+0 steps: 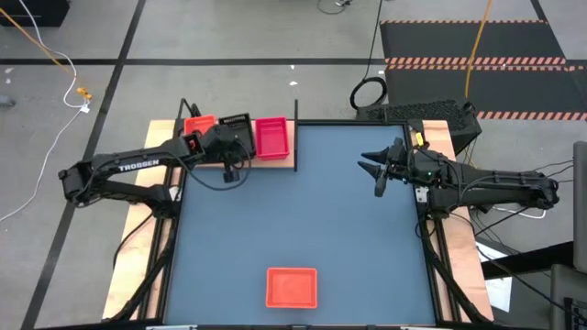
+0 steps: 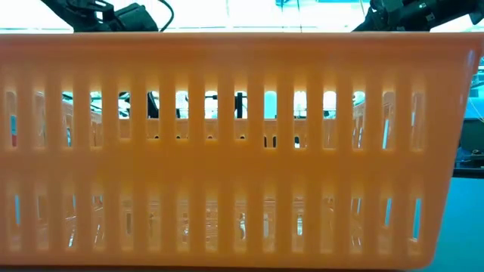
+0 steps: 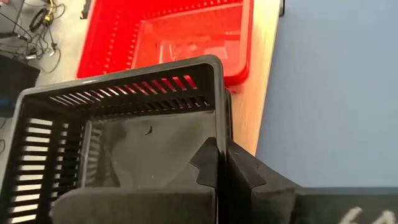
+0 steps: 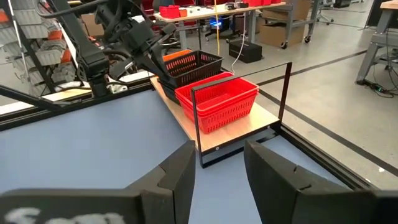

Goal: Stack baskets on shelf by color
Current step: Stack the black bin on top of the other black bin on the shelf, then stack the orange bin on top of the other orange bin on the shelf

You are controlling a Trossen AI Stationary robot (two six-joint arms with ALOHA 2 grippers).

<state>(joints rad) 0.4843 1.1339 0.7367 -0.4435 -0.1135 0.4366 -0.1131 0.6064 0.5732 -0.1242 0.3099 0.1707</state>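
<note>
Where the blue-grey tabletop (image 1: 303, 202) spreads out under the overhead camera, it is bordered by light wood strips and stands on a grey floor crossed by dark lines, cables and a black mat edged with striped tape (image 1: 477, 62). At the table's far left corner lies the shelf (image 1: 240, 154), a pale wooden board with thin black posts, and on it sit a pink-red basket (image 1: 271, 137), a black basket (image 1: 235, 128) just beside it and an orange basket (image 1: 198, 125) at the far end. The left gripper (image 1: 220, 147) is over the shelf, its fingers pinched tight on the black basket's wall. The right gripper (image 1: 378, 170) hangs above the table's right side, well apart from the shelf, its fingers parted and holding nothing. Another orange basket (image 1: 292, 286) rests alone near the table's front edge. From table height that basket (image 2: 227, 151) fills nearly the whole picture, with only slivers of room showing through its slots. The left wrist camera alone shows the grip up close: a dark finger (image 3: 214, 162) on the rim of the black basket (image 3: 124, 124), with the pink-red basket (image 3: 180, 37) beyond. The right wrist camera alone shows the room: workbenches, cardboard boxes and red items on a far table (image 4: 217, 11).
</note>
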